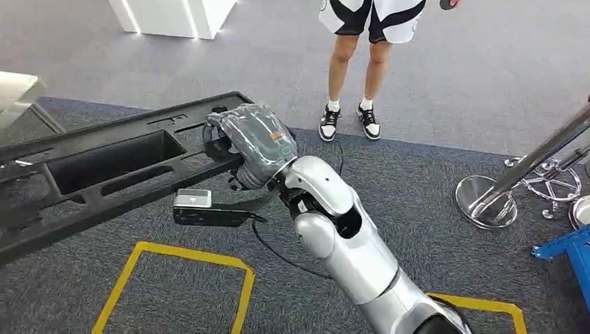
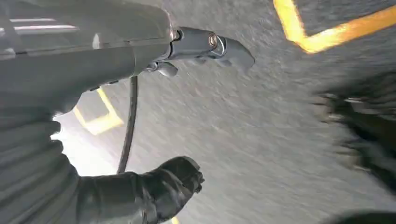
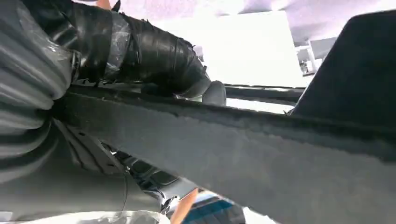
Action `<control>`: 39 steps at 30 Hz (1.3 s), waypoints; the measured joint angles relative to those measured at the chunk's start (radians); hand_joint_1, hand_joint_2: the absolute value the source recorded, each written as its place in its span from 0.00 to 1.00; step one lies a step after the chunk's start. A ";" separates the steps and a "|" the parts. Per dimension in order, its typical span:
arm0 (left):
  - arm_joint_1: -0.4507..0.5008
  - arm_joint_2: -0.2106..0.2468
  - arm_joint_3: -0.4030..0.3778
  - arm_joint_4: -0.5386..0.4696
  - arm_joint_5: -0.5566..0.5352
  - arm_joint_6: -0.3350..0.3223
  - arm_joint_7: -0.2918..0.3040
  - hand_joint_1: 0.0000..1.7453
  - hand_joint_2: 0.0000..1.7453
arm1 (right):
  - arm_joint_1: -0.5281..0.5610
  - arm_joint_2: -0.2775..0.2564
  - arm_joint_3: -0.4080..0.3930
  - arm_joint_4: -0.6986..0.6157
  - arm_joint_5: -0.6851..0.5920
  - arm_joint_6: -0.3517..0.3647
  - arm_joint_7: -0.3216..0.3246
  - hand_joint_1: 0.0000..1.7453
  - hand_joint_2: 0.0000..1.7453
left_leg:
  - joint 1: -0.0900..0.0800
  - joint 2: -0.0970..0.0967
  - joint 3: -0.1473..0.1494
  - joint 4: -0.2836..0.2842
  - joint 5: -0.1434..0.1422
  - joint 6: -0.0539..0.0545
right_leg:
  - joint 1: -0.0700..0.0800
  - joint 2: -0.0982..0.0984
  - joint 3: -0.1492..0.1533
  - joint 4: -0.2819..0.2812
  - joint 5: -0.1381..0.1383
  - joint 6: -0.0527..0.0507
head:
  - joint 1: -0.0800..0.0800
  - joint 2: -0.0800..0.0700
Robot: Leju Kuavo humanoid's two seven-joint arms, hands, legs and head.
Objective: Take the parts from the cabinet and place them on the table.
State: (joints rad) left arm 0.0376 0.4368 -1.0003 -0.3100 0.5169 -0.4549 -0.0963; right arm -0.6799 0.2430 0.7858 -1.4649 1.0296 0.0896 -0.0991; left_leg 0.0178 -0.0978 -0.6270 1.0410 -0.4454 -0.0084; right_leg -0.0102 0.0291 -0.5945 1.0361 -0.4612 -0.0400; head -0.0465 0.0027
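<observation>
- The right arm [image 1: 351, 257] rises from about five o'clock in the head view and slants up toward ten o'clock, silver segments bent at the wrist.
- The right hand [image 1: 254, 142], wrapped in a grey ribbed cover with clear film over it, sits at the end of that arm just above the view's centre.
- This hand grips the long black part [image 1: 104, 181]: its fingers curl over the part's upper edge while the palm lies against the near side.
- In the right wrist view the dark taped fingers [image 3: 154, 56] wrap over the part's rim [image 3: 261, 140], with a grey fingertip pressed to the far side.
- The black part is a long moulded panel with rectangular openings; it runs from the hand out toward nine o'clock and is carried above the carpet [image 1: 431, 188], tilted lower at its far left end.
- A small black bracket with a pale block [image 1: 193, 200] hangs under the wrist, at seven o'clock of the hand.
- The left hand [image 2: 154, 191] appears in the left wrist view, its dark fingers spread open with nothing in them, above grey carpet and yellow floor tape [image 2: 327, 35].
- A person's legs [image 1: 355, 69] stand at twelve o'clock, well apart from the part.
- Chrome stand bases [image 1: 487, 202] lie at three o'clock.
</observation>
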 joint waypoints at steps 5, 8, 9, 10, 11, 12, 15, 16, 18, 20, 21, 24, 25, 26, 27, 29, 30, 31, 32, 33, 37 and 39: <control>0.234 0.124 0.029 -0.536 0.459 0.613 0.235 0.00 1.00 | 0.024 -0.128 -0.051 -0.049 -0.027 -0.040 -0.018 1.00 1.00 | 0.008 0.087 -0.142 0.277 -0.118 -0.016 | 0.005 -0.048 0.021 -0.013 -0.009 -0.003 | -0.001 0.000; 0.294 0.196 -0.040 -0.912 0.658 1.079 0.201 0.00 1.00 | 0.076 -0.217 -0.161 -0.087 -0.003 -0.046 -0.086 1.00 1.00 | 0.015 0.103 -0.067 0.115 -0.015 -0.026 | -0.001 -0.099 0.030 -0.010 -0.021 0.013 | 0.000 0.000; 0.297 0.205 -0.061 -0.971 0.676 1.125 0.192 0.00 1.00 | 0.080 -0.225 -0.174 -0.092 0.002 -0.046 -0.089 1.00 1.00 | 0.020 0.133 -0.019 0.026 0.023 -0.030 | -0.002 -0.108 0.031 -0.006 -0.026 0.017 | 0.000 0.000; 0.301 0.216 -0.082 -1.042 0.695 1.120 0.180 0.00 1.00 | 0.081 -0.233 -0.184 -0.104 0.006 -0.045 -0.091 1.00 1.00 | 0.013 0.170 -0.005 -0.002 0.005 -0.029 | 0.004 -0.114 0.029 -0.004 -0.030 0.024 | -0.001 0.000; 0.309 0.237 -0.093 -1.091 0.709 1.082 0.170 0.00 1.00 | 0.081 -0.241 -0.191 -0.114 0.008 -0.045 -0.091 1.00 1.00 | 0.011 0.157 -0.003 -0.011 0.014 -0.018 | 0.010 -0.118 0.030 0.000 -0.034 0.030 | 0.002 0.000; 0.309 0.256 -0.112 -1.145 0.731 1.033 0.157 0.00 1.00 | 0.083 -0.249 -0.198 -0.126 0.011 -0.045 -0.092 1.00 1.00 | 0.010 0.148 -0.006 -0.008 0.012 -0.010 | 0.011 -0.124 0.033 -0.003 -0.034 0.035 | 0.001 0.000; 0.301 0.286 -0.167 -1.242 0.779 1.001 0.115 0.00 1.00 | 0.083 -0.260 -0.204 -0.134 0.018 -0.042 -0.082 1.00 1.00 | 0.013 0.122 0.003 -0.018 0.015 0.012 | -0.001 -0.120 0.041 0.000 -0.047 0.057 | 0.002 0.000; 0.299 0.297 -0.185 -1.269 0.793 1.000 0.104 0.00 1.00 | 0.082 -0.263 -0.208 -0.134 0.018 -0.041 -0.078 1.00 1.00 | 0.009 0.114 0.004 -0.018 0.014 0.017 | -0.004 -0.070 0.028 0.033 -0.069 0.056 | 0.001 0.000; 0.284 0.313 -0.211 -1.298 0.808 0.999 0.088 0.00 1.00 | 0.078 -0.272 -0.212 -0.135 0.015 -0.039 -0.078 1.00 1.00 | 0.004 0.097 0.004 -0.018 0.012 0.031 | -0.003 -0.037 -0.045 0.179 -0.143 0.051 | 0.002 0.000; 0.274 0.325 -0.237 -1.317 0.822 0.997 0.073 0.00 1.00 | 0.080 -0.278 -0.214 -0.135 0.013 -0.034 -0.074 1.00 1.00 | -0.003 0.071 0.005 -0.018 0.006 0.039 | 0.000 -0.030 -0.127 0.318 -0.176 0.048 | 0.001 0.000; 0.267 0.328 -0.249 -1.323 0.829 0.993 0.069 0.00 1.00 | 0.081 -0.280 -0.214 -0.135 0.013 -0.032 -0.072 1.00 1.00 | -0.005 0.057 0.007 -0.017 0.005 0.040 | 0.000 -0.030 -0.134 0.317 -0.155 0.046 | 0.001 0.000; 0.254 0.332 -0.273 -1.334 0.835 0.989 0.062 0.00 1.00 | 0.077 -0.281 -0.214 -0.135 0.011 -0.032 -0.072 1.00 1.00 | -0.006 0.015 0.022 -0.013 -0.004 0.036 | -0.001 0.000 -0.048 0.103 -0.013 0.033 | 0.001 0.000; 0.253 0.333 -0.277 -1.336 0.837 0.989 0.059 0.00 1.00 | 0.075 -0.282 -0.214 -0.135 0.011 -0.032 -0.071 1.00 1.00 | -0.005 0.004 0.021 -0.011 -0.010 0.033 | -0.003 0.049 -0.025 0.043 -0.001 0.030 | 0.001 0.000; 0.248 0.334 -0.280 -1.336 0.840 0.988 0.056 0.00 1.00 | 0.075 -0.283 -0.214 -0.135 0.011 -0.031 -0.071 1.00 1.00 | -0.012 -0.002 0.019 -0.004 -0.013 0.029 | -0.005 0.061 -0.016 0.029 -0.014 0.031 | 0.001 0.000; 0.240 0.339 -0.291 -1.339 0.851 0.987 0.049 0.00 1.00 | 0.074 -0.283 -0.215 -0.137 0.010 -0.031 -0.070 1.00 1.00 | -0.005 -0.020 0.014 -0.008 -0.014 0.021 | -0.003 0.044 -0.010 0.017 -0.019 0.035 | 0.001 0.000; 0.236 0.343 -0.309 -1.341 0.865 0.987 0.039 0.00 1.00 | 0.070 -0.283 -0.215 -0.137 0.010 -0.031 -0.069 1.00 1.00 | 0.001 -0.046 0.016 -0.017 -0.017 0.006 | 0.003 0.023 -0.002 0.010 -0.027 0.024 | 0.002 0.000; 0.232 0.348 -0.318 -1.343 0.869 0.987 0.035 0.00 1.00 | 0.070 -0.283 -0.215 -0.140 0.010 -0.031 -0.068 1.00 1.00 | 0.001 -0.046 0.018 -0.016 -0.022 0.000 | -0.005 0.010 0.017 -0.004 -0.025 0.019 | 0.000 0.000; 0.231 0.347 -0.326 -1.344 0.875 0.987 0.030 0.00 1.00 | 0.070 -0.283 -0.216 -0.141 0.010 -0.031 -0.066 1.00 1.00 | -0.003 0.010 0.017 0.008 -0.024 -0.001 | -0.004 0.000 0.035 -0.015 -0.028 0.013 | 0.000 0.000; 0.223 0.349 -0.332 -1.345 0.880 0.987 0.025 0.00 1.00 | 0.066 -0.283 -0.216 -0.141 0.009 -0.030 -0.066 1.00 1.00 | -0.005 0.053 -0.012 0.064 -0.042 -0.004 | -0.002 -0.013 0.051 -0.022 -0.034 0.007 | -0.002 0.000; 0.213 0.351 -0.340 -1.345 0.887 0.987 0.020 0.00 1.00 | 0.065 -0.284 -0.217 -0.141 0.009 -0.030 -0.065 1.00 1.00 | -0.003 0.074 -0.058 0.137 -0.064 -0.007 | 0.001 -0.026 0.064 -0.025 -0.041 0.006 | -0.001 0.000; 0.198 0.353 -0.368 -1.345 0.899 0.987 0.009 0.00 1.00 | 0.068 -0.284 -0.217 -0.140 0.008 -0.027 -0.063 1.00 1.00 | -0.001 0.092 -0.179 0.243 -0.021 -0.009 | 0.007 -0.077 0.121 -0.026 -0.093 0.006 | -0.002 0.000; 0.198 0.353 -0.375 -1.345 0.901 0.987 0.009 0.00 1.00 | 0.066 -0.284 -0.217 -0.141 0.008 -0.027 -0.063 1.00 1.00 | -0.002 0.108 -0.123 0.082 0.100 0.002 | 0.010 -0.097 0.163 -0.029 -0.125 0.010 | -0.002 0.000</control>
State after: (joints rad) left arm 0.2357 0.7897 -1.3752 -1.6545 1.4179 0.5325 -0.0877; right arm -0.6136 -0.0408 0.5688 -1.6056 1.0380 0.0629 -0.1617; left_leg 0.0153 0.0102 -0.7503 1.1226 -0.3450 -0.0060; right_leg -0.0003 -0.0683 -0.4310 1.0070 -0.5859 -0.0302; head -0.0481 0.0027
